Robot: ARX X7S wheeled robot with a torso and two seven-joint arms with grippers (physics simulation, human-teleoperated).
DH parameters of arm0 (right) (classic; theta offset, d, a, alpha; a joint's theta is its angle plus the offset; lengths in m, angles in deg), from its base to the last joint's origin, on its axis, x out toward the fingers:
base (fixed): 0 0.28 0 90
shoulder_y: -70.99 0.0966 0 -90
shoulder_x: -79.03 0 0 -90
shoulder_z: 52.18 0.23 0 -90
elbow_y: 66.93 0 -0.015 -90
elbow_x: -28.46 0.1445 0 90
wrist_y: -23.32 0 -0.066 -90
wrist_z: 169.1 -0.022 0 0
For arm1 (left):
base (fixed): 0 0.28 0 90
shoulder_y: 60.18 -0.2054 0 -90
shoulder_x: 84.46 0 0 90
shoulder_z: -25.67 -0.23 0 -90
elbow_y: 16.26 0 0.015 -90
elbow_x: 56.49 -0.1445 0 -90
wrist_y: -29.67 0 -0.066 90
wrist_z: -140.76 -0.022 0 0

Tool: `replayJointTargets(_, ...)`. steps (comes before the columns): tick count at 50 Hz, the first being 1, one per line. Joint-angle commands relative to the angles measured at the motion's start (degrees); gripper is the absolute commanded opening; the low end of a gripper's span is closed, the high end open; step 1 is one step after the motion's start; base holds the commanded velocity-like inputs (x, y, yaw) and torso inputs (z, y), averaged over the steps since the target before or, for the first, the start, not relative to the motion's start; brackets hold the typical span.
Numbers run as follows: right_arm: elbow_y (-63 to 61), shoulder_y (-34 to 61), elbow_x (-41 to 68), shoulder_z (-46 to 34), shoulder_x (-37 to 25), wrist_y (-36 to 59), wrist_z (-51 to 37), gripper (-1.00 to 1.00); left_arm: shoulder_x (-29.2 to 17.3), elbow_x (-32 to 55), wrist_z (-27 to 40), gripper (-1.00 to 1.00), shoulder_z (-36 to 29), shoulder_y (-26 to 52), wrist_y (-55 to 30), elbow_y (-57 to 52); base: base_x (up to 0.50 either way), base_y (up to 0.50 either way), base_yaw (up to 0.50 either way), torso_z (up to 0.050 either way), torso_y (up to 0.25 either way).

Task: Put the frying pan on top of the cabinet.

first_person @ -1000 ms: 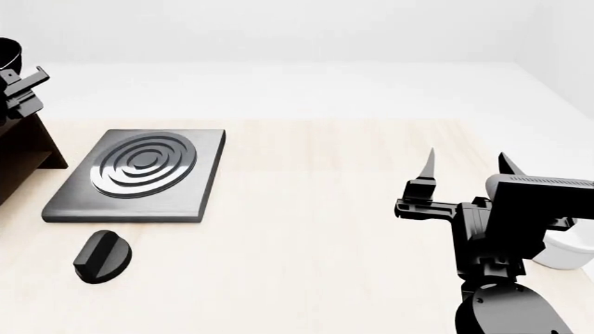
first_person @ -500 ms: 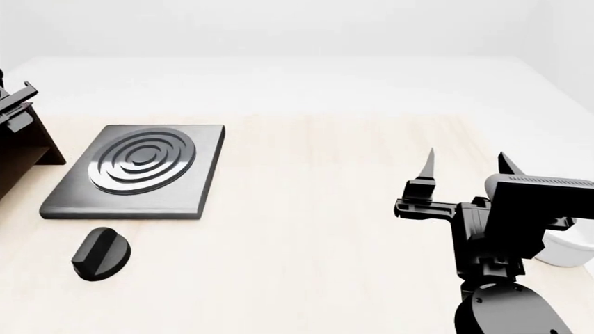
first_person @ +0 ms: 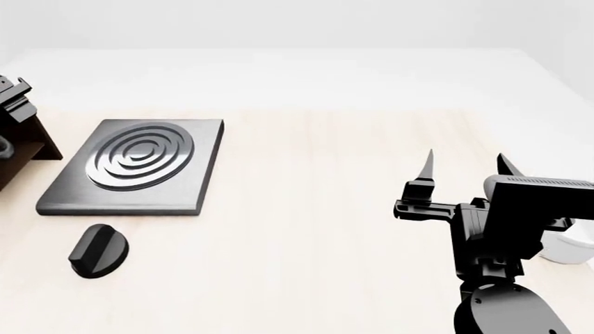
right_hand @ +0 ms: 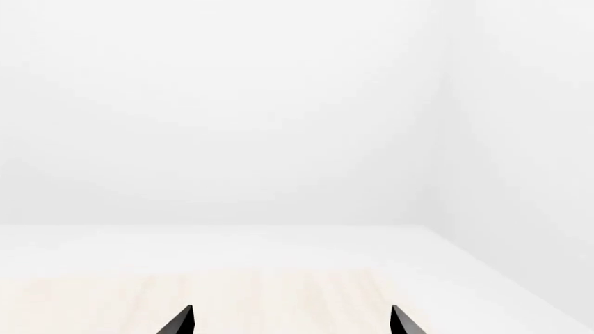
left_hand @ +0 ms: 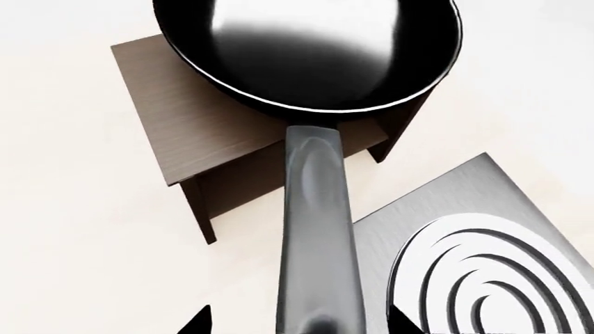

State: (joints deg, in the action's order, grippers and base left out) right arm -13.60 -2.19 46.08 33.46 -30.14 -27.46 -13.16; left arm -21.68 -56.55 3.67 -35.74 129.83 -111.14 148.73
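Note:
The frying pan, round and black with a black inside, lies over the flat top of the dark brown cabinet. Its long handle runs out past the cabinet's edge. My left gripper is open: the handle passes between the two fingertips with a gap on each side. In the head view only the cabinet's corner and part of my left wrist show at the left edge; the pan's bowl is out of view there. My right gripper is open and empty, raised over the table's right side, and it also shows in the right wrist view.
A square grey hotplate with concentric rings lies just right of the cabinet, also in the left wrist view. A black knob lies in front of it. A white object sits at the right edge behind my right arm.
The head view has tilted, so the hotplate and knob sit a little higher and further left. My left wrist has sunk lower at the left edge. The pan's black rim no longer shows there.

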Motion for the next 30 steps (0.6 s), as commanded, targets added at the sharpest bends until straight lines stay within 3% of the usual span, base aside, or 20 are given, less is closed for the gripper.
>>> replayJointTargets(1,0.03,0.03,0.12,-0.15,-0.14,-0.09,-0.2,1.0,-0.12,-0.12,-1.6,1.0,-1.93,0.78,1.29,-0.01,0.0,0.0,0.0,0.0,0.25)
replayJointTargets(15,0.12,-0.03,0.23,-0.41,-0.34,-0.28,-0.39,1.0,0.32,-0.06,-2.92,1.0,-3.15,0.88,2.08,-0.01,0.0,0.0,0.0,0.0,0.25)
replayJointTargets(18,0.2,-0.02,0.26,-0.41,-0.38,-0.3,-0.44,1.0,1.23,0.08,-3.46,1.0,-4.03,1.49,1.92,-0.01,0.0,0.0,0.0,0.0,0.032)
replayJointTargets(23,-0.15,-0.04,0.44,-0.23,-0.5,-0.16,-0.61,1.0,4.39,-3.9,-10.68,1.0,-12.66,4.9,9.3,-0.02,0.0,0.0,0.0,0.0,0.0)
replayJointTargets(24,-0.11,-0.01,0.45,-0.18,-0.48,-0.16,-0.68,1.0,4.96,-1.8,-17.29,1.0,-11.96,6.72,9.68,-0.14,0.0,0.0,0.0,0.0,0.0)
replayJointTargets(25,-0.06,0.01,0.45,-0.25,-0.49,-0.16,-0.68,1.0,5.76,-2.96,-18.44,1.0,-13.65,6.46,9.22,-1.91,0.0,0.0,0.0,0.0,0.0)
replayJointTargets(28,-0.14,-0.02,0.31,-0.54,-0.54,-0.16,-0.77,1.0,10.76,0.88,-27.09,1.0,-14.44,-8.43,-15.62,-27.69,0.0,0.0,0.0,0.0,0.0)
replayJointTargets(29,-0.2,-0.03,0.35,-0.53,-0.57,-0.14,-0.79,1.0,11.33,1.19,-27.46,1.0,-14.62,-10.22,-22.54,-36.28,0.0,0.0,0.0,0.0,0.0)
replayJointTargets(30,-0.26,-0.04,0.4,-0.49,-0.57,-0.13,-0.81,1.0,11.49,1.75,-28.67,1.0,-15.85,-11.92,-25.05,-44.88,0.0,0.0,0.0,0.0,0.0)
